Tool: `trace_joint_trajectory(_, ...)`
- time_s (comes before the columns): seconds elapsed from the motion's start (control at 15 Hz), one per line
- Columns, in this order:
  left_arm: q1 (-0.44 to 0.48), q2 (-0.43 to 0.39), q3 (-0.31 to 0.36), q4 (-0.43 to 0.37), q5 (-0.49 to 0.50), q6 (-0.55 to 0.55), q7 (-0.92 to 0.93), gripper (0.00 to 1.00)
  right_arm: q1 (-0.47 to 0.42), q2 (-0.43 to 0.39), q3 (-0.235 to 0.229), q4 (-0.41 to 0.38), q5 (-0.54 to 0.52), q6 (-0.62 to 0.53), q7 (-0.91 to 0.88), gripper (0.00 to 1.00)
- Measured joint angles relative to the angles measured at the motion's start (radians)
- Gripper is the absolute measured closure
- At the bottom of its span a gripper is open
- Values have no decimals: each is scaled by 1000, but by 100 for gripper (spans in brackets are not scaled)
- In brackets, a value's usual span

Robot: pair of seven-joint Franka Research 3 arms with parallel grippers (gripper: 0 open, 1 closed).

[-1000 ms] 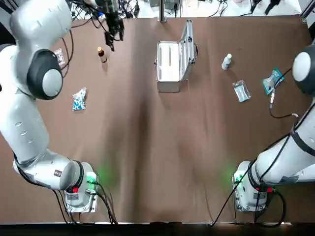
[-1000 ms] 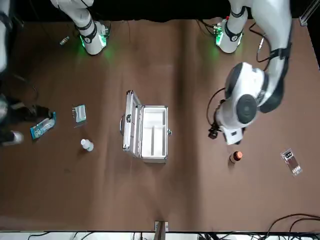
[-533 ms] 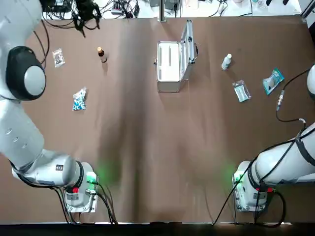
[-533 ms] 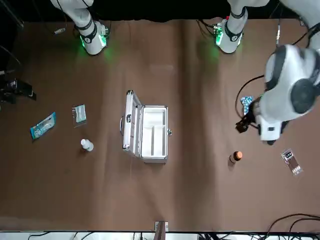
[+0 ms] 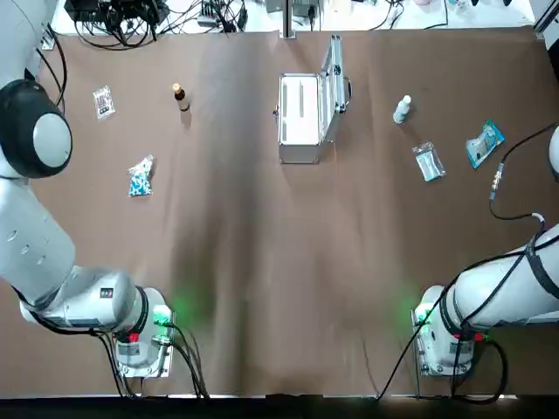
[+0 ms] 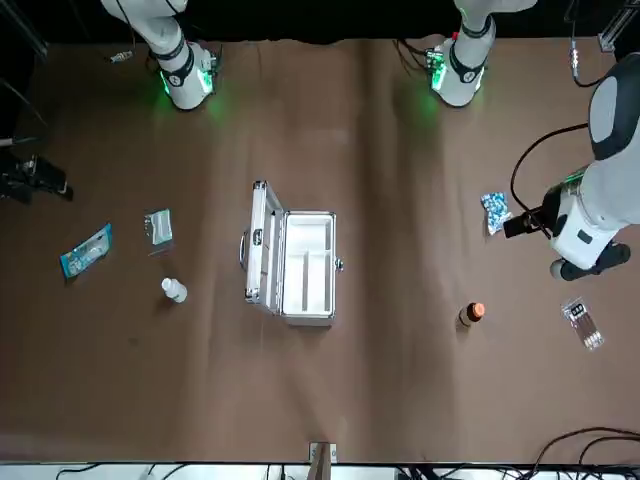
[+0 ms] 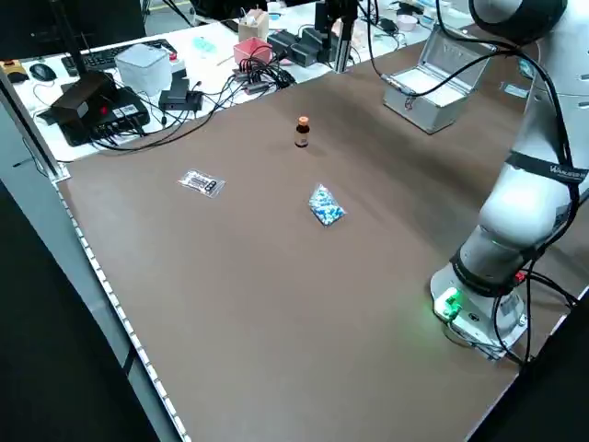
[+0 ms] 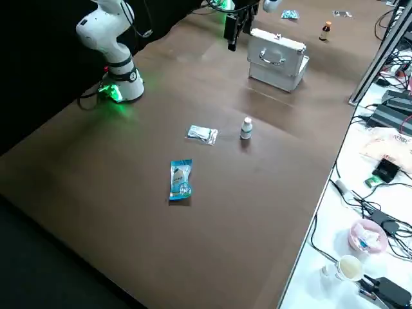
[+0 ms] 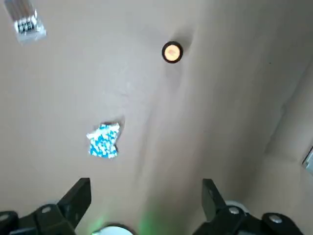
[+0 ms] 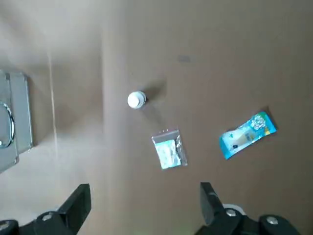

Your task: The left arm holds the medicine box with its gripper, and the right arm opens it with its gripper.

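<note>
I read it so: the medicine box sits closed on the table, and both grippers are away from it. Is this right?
Not fully. The medicine box is open, not closed: the top view shows its lid standing up, with the inside in view. The rest holds: the left gripper and the right gripper are both away from it.

Medicine box [image 5: 301,118] shiny silver metal; table [image 5: 262,262] matt brown, cloth-like
</note>
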Motion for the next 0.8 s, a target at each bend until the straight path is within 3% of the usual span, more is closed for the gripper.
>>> trace_joint_trajectory(0.33, 28, -53, 6, 36, 0, -2, 175, 0, -3, 0, -3, -11, -46, 19, 0, 1)
trace_joint_trajectory(0.8, 58, -108, 13, 43, -41, 16, 193, 0, -22, 0, -8, -26, -43, 25, 5, 1)
